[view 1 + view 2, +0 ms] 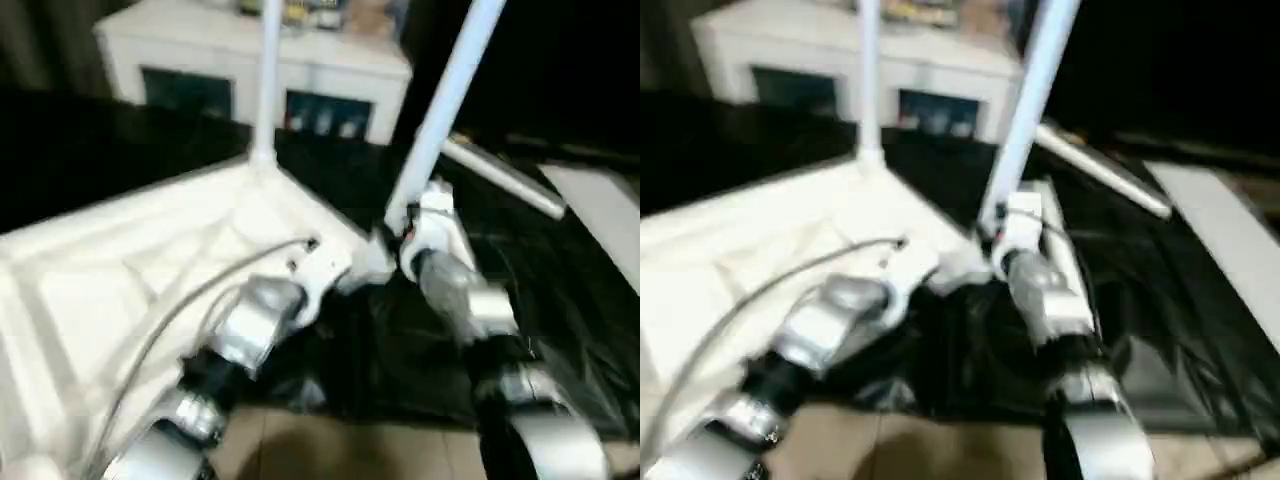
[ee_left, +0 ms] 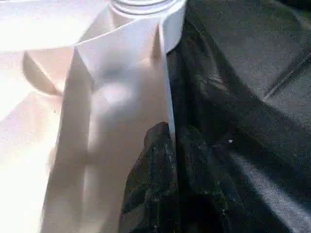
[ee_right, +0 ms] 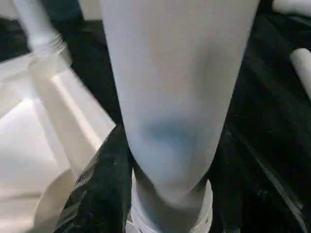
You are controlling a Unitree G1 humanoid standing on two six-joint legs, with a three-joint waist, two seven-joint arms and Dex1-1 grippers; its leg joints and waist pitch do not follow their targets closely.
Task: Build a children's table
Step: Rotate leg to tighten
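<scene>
Upside-down white table top [image 1: 120, 270] lying on black sheeting [image 1: 420, 350], ribbed underside facing up, filling the left part of the head views. 1 white leg [image 1: 268, 80] standing upright in the far corner socket of the top. 2nd leg [image 1: 445, 100] leaning up and to the right, its lower end down at the near right corner of the top, just beside the edge. Right gripper [image 1: 400, 235] closed around the low part of this 2nd leg, black fingers [image 3: 97, 189] on both sides of the pale shaft in the right wrist view, threaded end of the leg visible below them. Left gripper [image 1: 345, 270] at the right rim of the top, pinched tight on the thin white edge wall; in the left wrist view 1 black finger [image 2: 150, 189] pressed against the inner side of the wall, the other on the outer side, a round socket seen further along. 3rd leg [image 1: 500, 175] lying flat on the sheeting behind the right arm, well apart from the top. Long flat white board [image 1: 600, 215] lying at the far right. White cabinet [image 1: 250, 70] with dark glass doors standing at the back, behind the upright leg. Pale floor [image 1: 330, 440] showing near the bottom edge, between both silver forearms.
</scene>
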